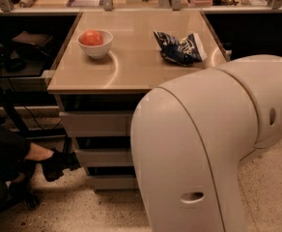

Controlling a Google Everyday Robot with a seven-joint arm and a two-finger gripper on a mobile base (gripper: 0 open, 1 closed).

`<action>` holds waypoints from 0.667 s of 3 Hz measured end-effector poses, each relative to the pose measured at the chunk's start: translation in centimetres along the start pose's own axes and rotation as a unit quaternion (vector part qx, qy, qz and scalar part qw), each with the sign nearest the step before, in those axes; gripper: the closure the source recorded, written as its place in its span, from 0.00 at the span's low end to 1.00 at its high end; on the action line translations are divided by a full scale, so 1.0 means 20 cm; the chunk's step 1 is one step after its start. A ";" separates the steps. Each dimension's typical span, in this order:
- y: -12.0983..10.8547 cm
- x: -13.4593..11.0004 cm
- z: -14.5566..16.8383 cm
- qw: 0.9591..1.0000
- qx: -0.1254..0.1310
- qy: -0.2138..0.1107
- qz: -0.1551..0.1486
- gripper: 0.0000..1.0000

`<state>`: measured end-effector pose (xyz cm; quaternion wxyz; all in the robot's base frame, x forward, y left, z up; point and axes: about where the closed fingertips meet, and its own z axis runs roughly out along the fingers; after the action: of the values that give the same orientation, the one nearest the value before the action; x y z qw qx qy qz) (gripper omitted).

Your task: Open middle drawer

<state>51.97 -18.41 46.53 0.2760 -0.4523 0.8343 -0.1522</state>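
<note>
The middle drawer (102,157) sits apparently shut in the cabinet under the tan counter (131,66), its right part hidden by the robot's arm (199,144). The gripper is out of sight behind that arm, its state impossible to tell; the whole pull looks left to do

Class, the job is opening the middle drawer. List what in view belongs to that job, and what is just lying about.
Belongs to the job: the middle grey flat-fronted drawer; the cream robot arm; its gripper, out of view.

Just lying about: the white bowl holding a red round fruit; the crumpled blue snack bag; a person's black shoe.
</note>
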 end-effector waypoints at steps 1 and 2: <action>-0.06 -0.11 0.09 0.999 0.011 -0.026 -0.017 0.00; -0.17 -0.45 0.19 0.994 0.020 -0.095 -0.048 0.00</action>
<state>60.50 -12.74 48.01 0.3552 -0.4988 0.7785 -0.1379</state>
